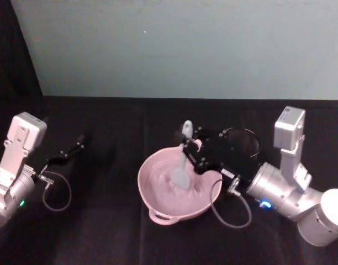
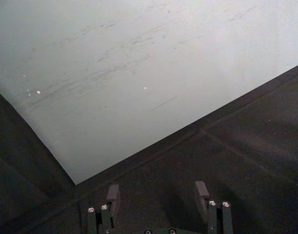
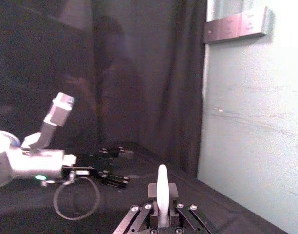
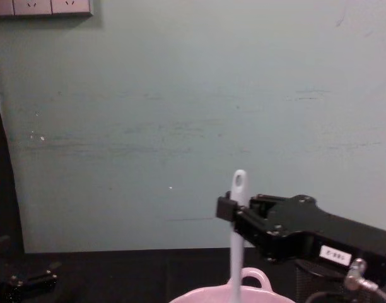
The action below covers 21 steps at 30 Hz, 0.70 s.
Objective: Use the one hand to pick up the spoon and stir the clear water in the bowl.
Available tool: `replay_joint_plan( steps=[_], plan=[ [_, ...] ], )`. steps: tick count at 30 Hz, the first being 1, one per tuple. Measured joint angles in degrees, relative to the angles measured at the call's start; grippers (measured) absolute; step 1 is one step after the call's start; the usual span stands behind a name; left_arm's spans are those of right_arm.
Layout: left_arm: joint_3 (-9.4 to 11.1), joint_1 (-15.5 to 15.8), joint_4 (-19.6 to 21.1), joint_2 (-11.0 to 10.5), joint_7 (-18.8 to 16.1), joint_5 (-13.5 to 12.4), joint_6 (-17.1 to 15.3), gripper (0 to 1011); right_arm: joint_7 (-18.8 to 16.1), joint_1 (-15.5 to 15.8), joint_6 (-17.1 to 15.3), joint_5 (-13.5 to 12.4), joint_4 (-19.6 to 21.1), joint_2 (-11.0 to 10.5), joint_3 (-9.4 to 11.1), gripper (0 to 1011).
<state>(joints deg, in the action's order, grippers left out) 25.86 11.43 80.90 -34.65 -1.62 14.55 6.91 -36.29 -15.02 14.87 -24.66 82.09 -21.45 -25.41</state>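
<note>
Centrally, one pale pink bowl (image 1: 153, 200) rests on the black table (image 1: 103, 226). One white spoon (image 1: 183, 161) stands nearly upright, with its head down inside the bowl and its holed handle tip above the rim. Two grippers appear. The right gripper (image 1: 190, 146), over the bowl's far rim, is clamped on the spoon's handle. The left gripper (image 1: 71, 150), well to the bowl's left, lies parked with its fingers spread, holding nothing.
</note>
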Motion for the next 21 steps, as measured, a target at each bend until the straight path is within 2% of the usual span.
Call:
replay_joint_plan(
  steps=[6,10,16,21],
  plan=[
    [0.0,0.0,0.0,0.0,0.0,0.0,0.0,1005,-2.0,-1.5,0.0,-1.6,-2.1,1.6,-1.6,118],
    [0.0,0.0,0.0,0.0,0.0,0.0,0.0,1005,-3.1,-3.4,0.6,-2.5,-5.2,3.1,-2.6,118],
    [0.0,0.0,0.0,0.0,0.0,0.0,0.0,1005,-3.3,-6.2,1.8,-2.8,-9.4,5.0,-3.0,118],
    [0.0,0.0,0.0,0.0,0.0,0.0,0.0,1005,-2.5,-8.3,2.6,-2.4,-12.7,5.9,-2.6,118]
  ],
)
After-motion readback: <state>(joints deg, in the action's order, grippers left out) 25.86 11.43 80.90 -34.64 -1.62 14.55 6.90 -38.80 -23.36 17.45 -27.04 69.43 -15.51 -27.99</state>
